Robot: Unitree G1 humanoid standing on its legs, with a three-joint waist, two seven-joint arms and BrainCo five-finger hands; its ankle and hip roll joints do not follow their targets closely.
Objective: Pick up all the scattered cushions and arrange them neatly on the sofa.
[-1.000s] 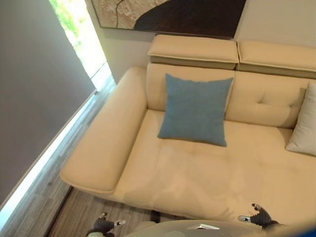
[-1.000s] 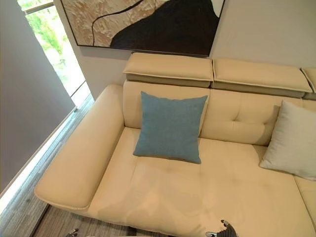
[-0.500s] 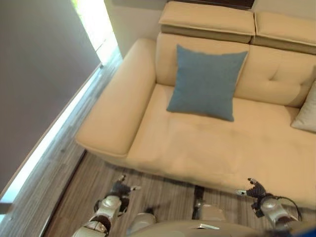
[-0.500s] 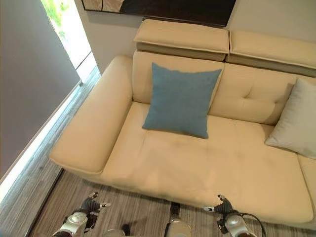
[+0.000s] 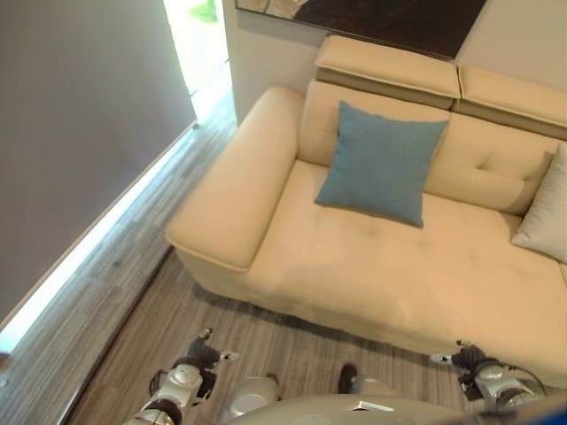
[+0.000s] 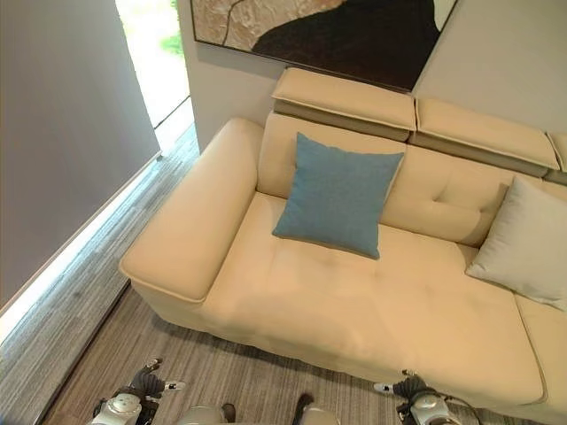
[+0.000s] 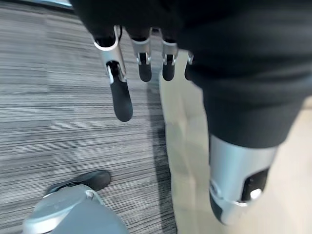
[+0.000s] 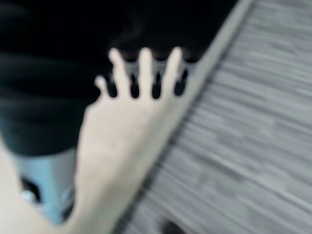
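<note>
A blue cushion [image 5: 383, 162] leans upright against the backrest of the cream sofa [image 5: 232, 197], near its left end. A pale grey cushion [image 6: 524, 237] leans against the backrest further right. My left hand [image 5: 200, 354] hangs low over the floor in front of the sofa, open and holding nothing; in the left wrist view its fingers [image 7: 121, 100] point straight past the sofa's front edge. My right hand [image 5: 466, 359] hangs low by the sofa's front edge at the right, fingers relaxed and empty.
Grey striped wood floor [image 5: 266, 323] runs in front of the sofa and along its left side. A grey wall [image 6: 62, 133] and a bright window [image 6: 155, 49] stand on the left. A dark painting [image 6: 337, 35] hangs above the sofa.
The camera has pulled back: the sofa sits farther off and more floor shows before it. Both hands stay low and empty. The cushions have not moved.
</note>
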